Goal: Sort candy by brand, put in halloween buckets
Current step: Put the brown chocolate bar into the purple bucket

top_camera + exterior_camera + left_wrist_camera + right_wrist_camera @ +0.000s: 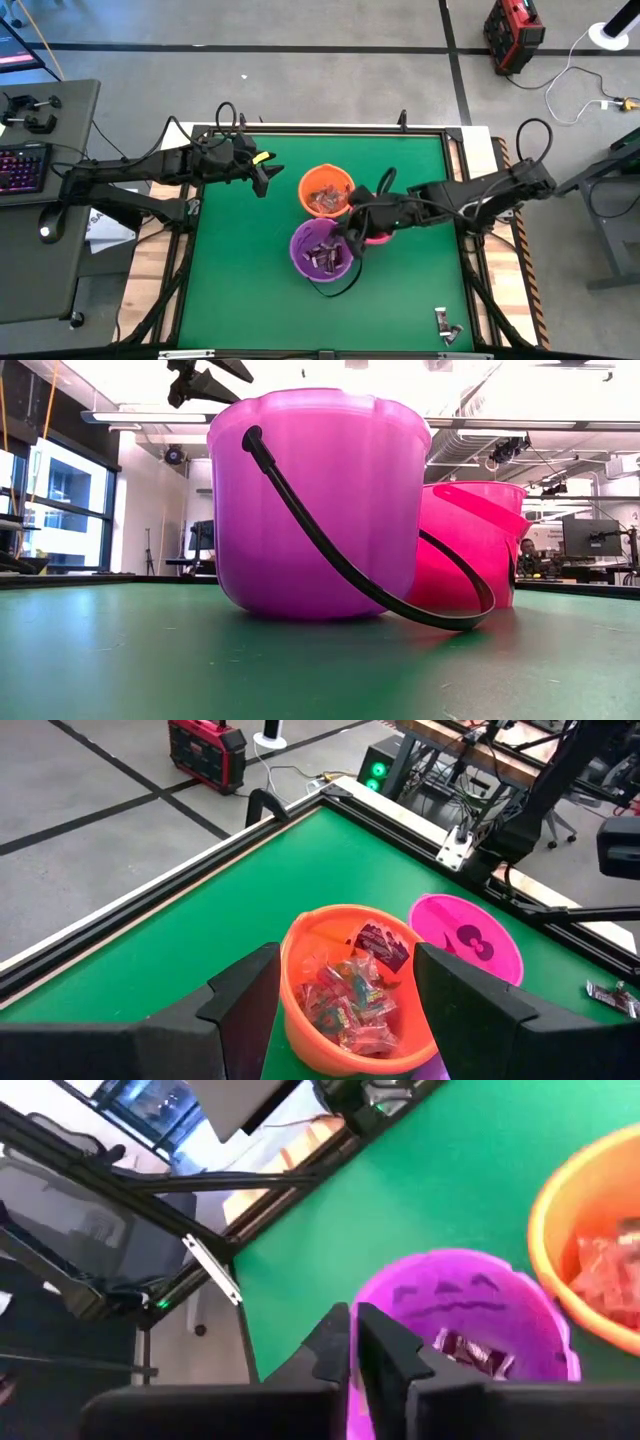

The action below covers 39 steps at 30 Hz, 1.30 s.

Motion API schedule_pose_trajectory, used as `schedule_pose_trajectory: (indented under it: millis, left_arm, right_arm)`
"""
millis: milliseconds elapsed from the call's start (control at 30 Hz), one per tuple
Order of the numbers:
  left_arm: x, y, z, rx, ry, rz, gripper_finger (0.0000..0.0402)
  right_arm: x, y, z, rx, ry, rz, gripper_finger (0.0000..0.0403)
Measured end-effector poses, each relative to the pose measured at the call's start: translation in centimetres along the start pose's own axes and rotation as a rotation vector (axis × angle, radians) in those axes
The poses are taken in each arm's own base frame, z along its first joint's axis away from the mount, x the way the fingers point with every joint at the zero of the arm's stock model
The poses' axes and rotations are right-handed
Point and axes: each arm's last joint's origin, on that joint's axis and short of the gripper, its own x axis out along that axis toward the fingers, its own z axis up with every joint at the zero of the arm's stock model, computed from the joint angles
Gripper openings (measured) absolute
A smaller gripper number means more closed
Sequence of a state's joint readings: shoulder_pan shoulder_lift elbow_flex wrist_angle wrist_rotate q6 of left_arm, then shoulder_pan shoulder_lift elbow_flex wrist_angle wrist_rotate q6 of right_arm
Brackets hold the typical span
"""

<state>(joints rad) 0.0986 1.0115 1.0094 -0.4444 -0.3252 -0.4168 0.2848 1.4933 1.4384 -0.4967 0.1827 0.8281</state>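
Three halloween buckets stand mid-table. The orange one point(325, 192) holds clear-wrapped candy point(350, 1005) and a red piece point(385, 945). The purple one point(320, 250), with its black handle point(350, 560) down on the table, holds dark brown candy point(470, 1350). The pink one point(468, 945) is mostly hidden under my right arm in the high view. My right gripper point(355, 235) hangs over the purple bucket's rim, shut, with nothing showing between its fingers. My left gripper point(264, 176) hovers open, left of the orange bucket.
Loose silver and dark candy point(447, 322) lies near the table's front right corner. The green mat point(240, 280) is bare to the left and in front of the buckets. A raised black frame point(150, 905) borders the table.
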Motion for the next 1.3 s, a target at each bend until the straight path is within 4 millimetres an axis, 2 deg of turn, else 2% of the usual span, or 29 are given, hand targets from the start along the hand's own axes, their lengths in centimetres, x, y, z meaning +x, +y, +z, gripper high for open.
schedule_pose_trajectory:
  millis: [100,233,300,400,500,633,767,833,900,1000,1067,1167,1300]
  left_arm:
    - [0.0,0.0,0.0,0.000,0.000,0.000,0.0220]
    - [0.0,0.0,0.0,0.000,0.000,0.000,0.0220]
    - [0.0,0.0,0.0,0.000,0.000,0.000,0.0220]
    - [0.0,0.0,0.0,0.001,0.002,0.001,0.0220]
    - [0.0,0.0,-0.1,0.002,0.005,0.002,0.0220]
    - [0.0,0.0,0.0,0.002,0.005,0.002,0.0220]
    - [0.0,0.0,0.0,0.002,0.004,0.002,0.0220]
    - [0.0,0.0,0.0,0.002,0.004,0.002,0.0220]
    - [0.0,0.0,0.0,0.002,0.004,0.002,0.0220]
    - [0.0,0.0,0.0,0.003,0.004,0.002,0.0220]
    - [0.0,0.0,0.0,0.003,0.004,0.002,0.0220]
    - [0.0,0.0,0.0,0.003,0.004,0.002,0.0220]
    - [0.0,0.0,0.0,0.002,0.004,0.001,0.0220]
  right_arm:
    - [0.0,0.0,0.0,-0.041,0.000,-0.001,0.0062]
    - [0.0,0.2,-0.2,-0.090,0.014,0.014,0.0141]
    - [-0.1,0.3,-0.6,-0.112,0.083,0.065,0.0176]
    - [-0.4,0.2,-2.2,-0.059,0.293,0.086,0.0204]
    - [-1.4,-0.4,-5.5,0.030,0.516,-0.085,0.0211]
    - [-2.8,-1.8,-11.9,0.145,0.797,-0.364,0.0212]
    - [-2.5,-3.2,-19.4,0.342,1.060,-0.399,0.0211]
    - [-2.0,-4.2,-22.6,0.466,1.123,-0.381,0.0211]
    - [-1.7,-5.3,-25.0,0.607,1.131,-0.396,0.0211]
    - [-2.0,-7.3,-27.5,0.757,1.127,-0.509,0.0211]
    - [-2.4,-8.3,-28.4,0.791,1.123,-0.594,0.0211]
    - [-2.7,-9.0,-29.0,0.812,1.091,-0.654,0.0211]
    - [-2.7,-9.1,-29.1,0.812,1.055,-0.650,0.0211]
